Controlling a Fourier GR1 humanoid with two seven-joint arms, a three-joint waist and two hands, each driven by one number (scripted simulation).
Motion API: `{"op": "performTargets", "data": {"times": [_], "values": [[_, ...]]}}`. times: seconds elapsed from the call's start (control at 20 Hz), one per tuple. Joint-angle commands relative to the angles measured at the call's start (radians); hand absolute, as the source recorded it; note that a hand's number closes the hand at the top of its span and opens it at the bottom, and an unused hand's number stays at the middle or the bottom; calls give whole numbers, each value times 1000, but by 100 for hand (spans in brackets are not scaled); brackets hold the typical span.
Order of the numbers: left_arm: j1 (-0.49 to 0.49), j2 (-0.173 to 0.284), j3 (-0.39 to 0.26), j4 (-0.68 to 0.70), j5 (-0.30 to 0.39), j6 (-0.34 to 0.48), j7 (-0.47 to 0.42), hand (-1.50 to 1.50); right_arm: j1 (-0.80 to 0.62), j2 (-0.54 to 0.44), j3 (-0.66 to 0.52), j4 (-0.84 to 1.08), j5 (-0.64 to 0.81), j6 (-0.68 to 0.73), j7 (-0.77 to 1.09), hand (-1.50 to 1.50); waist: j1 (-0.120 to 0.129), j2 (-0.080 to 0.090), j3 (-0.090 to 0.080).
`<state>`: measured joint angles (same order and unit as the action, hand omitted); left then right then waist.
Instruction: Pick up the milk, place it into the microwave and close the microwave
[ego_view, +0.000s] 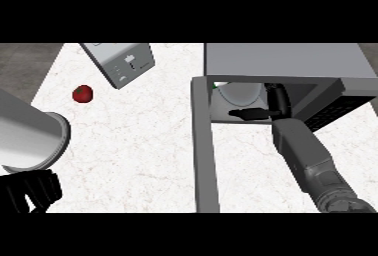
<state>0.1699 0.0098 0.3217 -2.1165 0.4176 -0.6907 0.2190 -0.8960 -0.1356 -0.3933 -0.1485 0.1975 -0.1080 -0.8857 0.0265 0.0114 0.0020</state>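
Observation:
The microwave (288, 60) stands at the upper right with its door (205, 150) swung wide open toward me. A round glass plate, pale with a bit of green at its left, lies inside the cavity. My right hand (255, 114) is inside the cavity too. Its fingers (277, 97) run straight up along the glass plate's right side and its thumb stretches left below the plate. My left hand (29, 192) rests at the lower left edge, away from the microwave, holding a large white cylindrical container.
A small red fruit (83, 93) lies on the white counter at the left. A grey appliance (119, 62) with a panel sits at the back, left of the microwave. The microwave's dark control panel (336, 107) is right of my right forearm.

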Motion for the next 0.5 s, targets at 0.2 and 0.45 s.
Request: {"op": "performTargets", "data": {"times": [0.2, 0.45], "values": [[50, -10, -188, -62, -61, 115, 42, 150, 162, 37, 24, -116, -43, 132, -27, -150, -37, -19, -3], [1, 0, -210, -53, -30, 98, 103, 150, 321, 70, 88, -238, -26, 129, -59, -150, -39, -19, -3]]}}
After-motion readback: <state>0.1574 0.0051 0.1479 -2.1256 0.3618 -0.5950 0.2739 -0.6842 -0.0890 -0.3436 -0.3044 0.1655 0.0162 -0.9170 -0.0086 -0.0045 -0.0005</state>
